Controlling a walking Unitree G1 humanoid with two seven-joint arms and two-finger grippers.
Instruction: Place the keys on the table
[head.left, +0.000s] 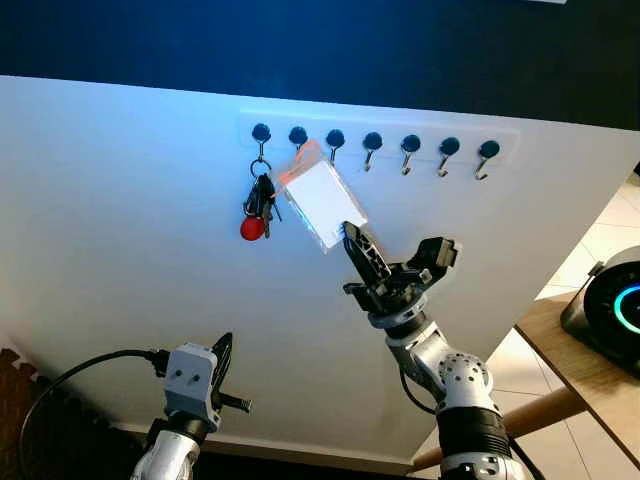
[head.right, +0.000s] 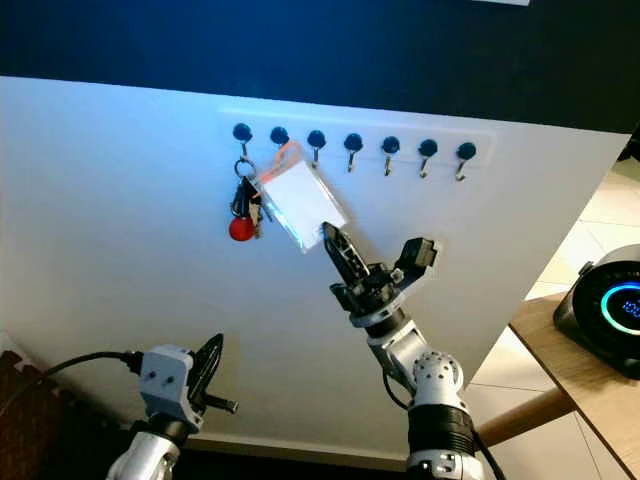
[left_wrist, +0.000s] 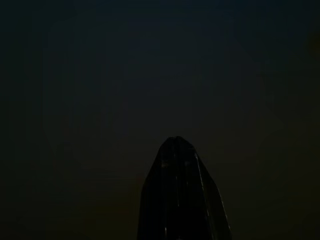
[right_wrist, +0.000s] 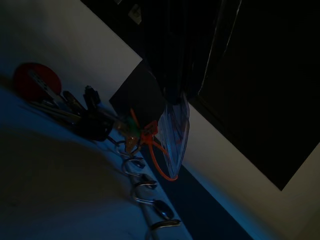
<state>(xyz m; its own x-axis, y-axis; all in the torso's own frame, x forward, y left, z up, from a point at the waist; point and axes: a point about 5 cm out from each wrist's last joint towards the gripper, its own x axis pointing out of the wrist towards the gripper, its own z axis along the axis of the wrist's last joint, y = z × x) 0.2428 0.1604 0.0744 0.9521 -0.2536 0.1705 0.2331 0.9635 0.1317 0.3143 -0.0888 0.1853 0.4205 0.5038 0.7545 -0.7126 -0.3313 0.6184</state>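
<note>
Up on the white wall a row of hooks (head.left: 372, 140) runs left to right, and the keys (head.left: 260, 200) hang from the leftmost one, bunched on a ring with a red fob (head.left: 252, 229) at the bottom. Just right of them, from the next hook or so, a clear card sleeve (head.left: 322, 205) on an orange loop hangs tilted, its lower corner in the right gripper (head.left: 400, 258).

That gripper is raised toward the wall with its jaws spread wide and the card sleeve's lower corner between them, below and right of the keys, not touching them. The left gripper (head.left: 222, 362) sits low and idle; I cannot tell how its jaws stand.

The bunch hangs straight down, long axis vertical, ring at the top and fob lowest. It looks light but loose and jangly: stiff metal blades that will swing and splay when nudged, smooth enough to slip. My guess is the surest hold is across the blades just under the ring, then lifting up to clear the hook. The card sleeve could snag.

The wooden table (head.left: 585, 365) stands at the right.
</note>
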